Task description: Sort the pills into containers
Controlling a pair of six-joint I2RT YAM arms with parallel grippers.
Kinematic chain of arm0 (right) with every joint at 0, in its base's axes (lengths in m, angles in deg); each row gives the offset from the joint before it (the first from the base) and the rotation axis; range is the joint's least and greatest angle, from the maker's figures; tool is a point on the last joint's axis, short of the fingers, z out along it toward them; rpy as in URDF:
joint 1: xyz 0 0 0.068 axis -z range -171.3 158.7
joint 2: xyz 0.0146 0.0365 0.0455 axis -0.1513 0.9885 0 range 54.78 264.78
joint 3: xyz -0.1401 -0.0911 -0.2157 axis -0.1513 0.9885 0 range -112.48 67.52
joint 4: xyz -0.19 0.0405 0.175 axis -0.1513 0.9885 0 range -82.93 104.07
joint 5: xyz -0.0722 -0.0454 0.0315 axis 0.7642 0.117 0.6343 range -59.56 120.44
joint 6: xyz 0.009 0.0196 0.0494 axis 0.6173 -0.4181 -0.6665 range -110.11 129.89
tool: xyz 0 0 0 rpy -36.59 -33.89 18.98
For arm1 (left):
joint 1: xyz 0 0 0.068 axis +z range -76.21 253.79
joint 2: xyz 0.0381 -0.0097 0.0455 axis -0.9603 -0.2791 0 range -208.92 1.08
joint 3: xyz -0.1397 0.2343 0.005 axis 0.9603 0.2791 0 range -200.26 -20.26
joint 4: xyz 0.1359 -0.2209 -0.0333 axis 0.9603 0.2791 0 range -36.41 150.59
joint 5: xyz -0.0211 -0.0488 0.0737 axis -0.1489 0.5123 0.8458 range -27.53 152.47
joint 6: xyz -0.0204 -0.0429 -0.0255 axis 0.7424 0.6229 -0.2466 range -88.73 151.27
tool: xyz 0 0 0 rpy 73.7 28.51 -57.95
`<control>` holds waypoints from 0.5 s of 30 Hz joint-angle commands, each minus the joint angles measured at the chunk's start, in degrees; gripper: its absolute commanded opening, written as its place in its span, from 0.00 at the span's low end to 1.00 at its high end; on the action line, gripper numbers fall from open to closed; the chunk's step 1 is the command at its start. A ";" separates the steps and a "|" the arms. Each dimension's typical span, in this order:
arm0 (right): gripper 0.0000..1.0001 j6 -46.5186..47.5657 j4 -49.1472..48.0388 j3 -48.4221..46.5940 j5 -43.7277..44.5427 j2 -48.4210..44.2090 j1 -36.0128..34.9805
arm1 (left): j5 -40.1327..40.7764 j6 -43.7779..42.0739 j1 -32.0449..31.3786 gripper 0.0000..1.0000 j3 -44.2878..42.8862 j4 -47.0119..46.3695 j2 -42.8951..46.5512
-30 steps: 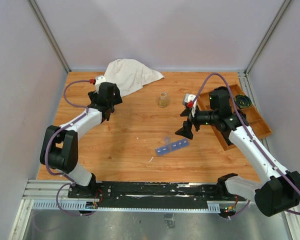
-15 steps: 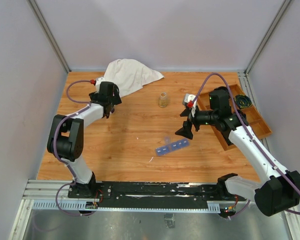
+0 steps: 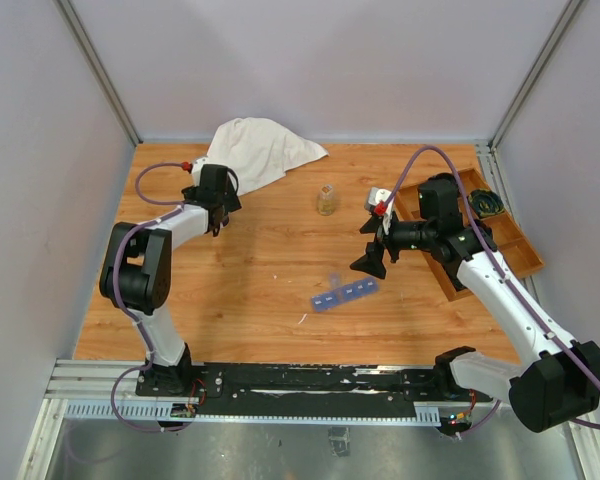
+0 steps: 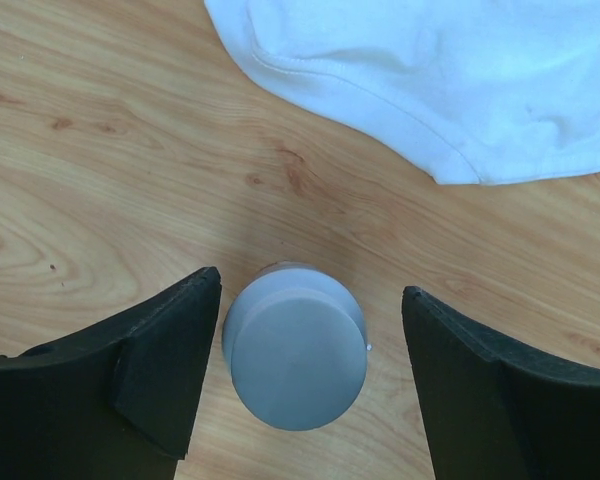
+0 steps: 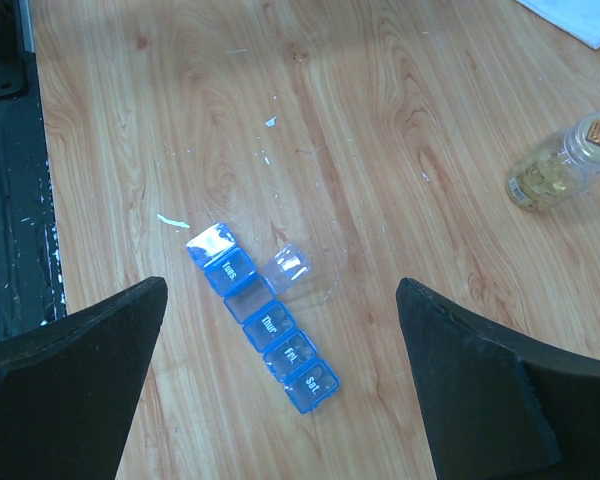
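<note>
Elbow of left arm has swung in, top view; left gripper (image 3: 213,215) beside cloth (image 3: 265,150), containers (image 3: 344,294) central, below wide-open right gripper (image 3: 372,262). Left wrist: jaws narrowing around grey cylinder (image 4: 295,360), gap remains, likely pickup starting; cloth edge near. Right wrist: one container lid up, open table (image 5: 380,120) around.

The left arm (image 3: 140,278) folds sharply at its elbow near the desk's left edge. Its forearm reaches toward the far left corner, where the left pincer (image 3: 216,212) points down at the desk. In its wrist view the two dark fingers (image 4: 165,365) stand apart with a wide gap between them. The right arm (image 3: 500,290) stretches from the near right corner toward the desk's middle. The right pincer (image 3: 370,262) hangs above the desk, tilted down, its fingers (image 5: 70,390) spread fully apart
</note>
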 commanded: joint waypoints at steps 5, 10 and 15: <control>1.00 0.68 -0.27 0.20 -1.82 0.08 0.65 | -0.31 0.57 0.72 0.78 -1.68 0.07 -1.49; 1.00 0.68 -0.13 0.20 -1.90 0.01 0.69 | -0.88 0.42 0.78 0.75 -1.88 0.15 -1.81; 1.00 0.68 -0.20 0.18 -1.99 0.01 0.68 | -1.17 0.36 0.74 0.74 -1.96 0.27 -1.94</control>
